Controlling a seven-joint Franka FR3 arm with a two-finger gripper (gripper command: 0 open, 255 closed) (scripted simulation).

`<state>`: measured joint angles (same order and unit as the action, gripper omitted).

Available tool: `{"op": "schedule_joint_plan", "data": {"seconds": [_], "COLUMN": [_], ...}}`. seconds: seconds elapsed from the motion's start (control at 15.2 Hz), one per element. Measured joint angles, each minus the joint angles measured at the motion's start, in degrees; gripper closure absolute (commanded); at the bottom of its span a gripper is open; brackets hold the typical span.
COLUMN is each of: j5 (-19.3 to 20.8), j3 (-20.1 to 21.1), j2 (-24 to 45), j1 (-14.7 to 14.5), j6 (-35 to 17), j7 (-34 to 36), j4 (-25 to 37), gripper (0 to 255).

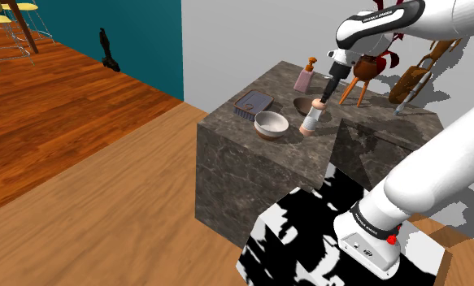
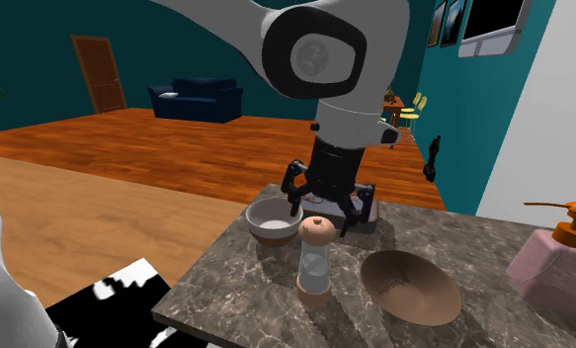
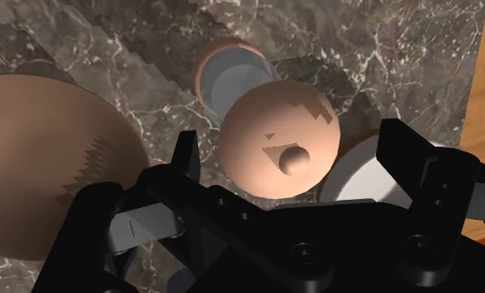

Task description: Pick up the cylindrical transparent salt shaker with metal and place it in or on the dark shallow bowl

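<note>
- The gripper (image 2: 322, 216) is hovering just above the salt shaker (image 2: 313, 265), fingers spread apart.
- The brown bowl (image 2: 411, 287) is sitting just beside the salt shaker.

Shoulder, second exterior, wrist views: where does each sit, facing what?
Shoulder view: beside the stand, looking down over the marble counter; arm and stand show.
Second exterior view: at the counter's side, looking across it; arm, gripper over shaker.
Wrist view: on the gripper, looking down past open fingers at the shaker.
Shared: shaker, brown bowl.
</note>
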<state>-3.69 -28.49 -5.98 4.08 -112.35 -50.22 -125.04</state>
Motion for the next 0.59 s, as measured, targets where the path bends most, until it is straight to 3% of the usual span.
{"op": "schedule_joint_plan", "data": {"seconds": [0.59], "j5": [-0.68], "j3": [-0.06], "j2": [1.1], "j1": [-0.1], "j6": [-3.66], "j7": [-0.61], "j4": [-2.68], "gripper": [0]}}
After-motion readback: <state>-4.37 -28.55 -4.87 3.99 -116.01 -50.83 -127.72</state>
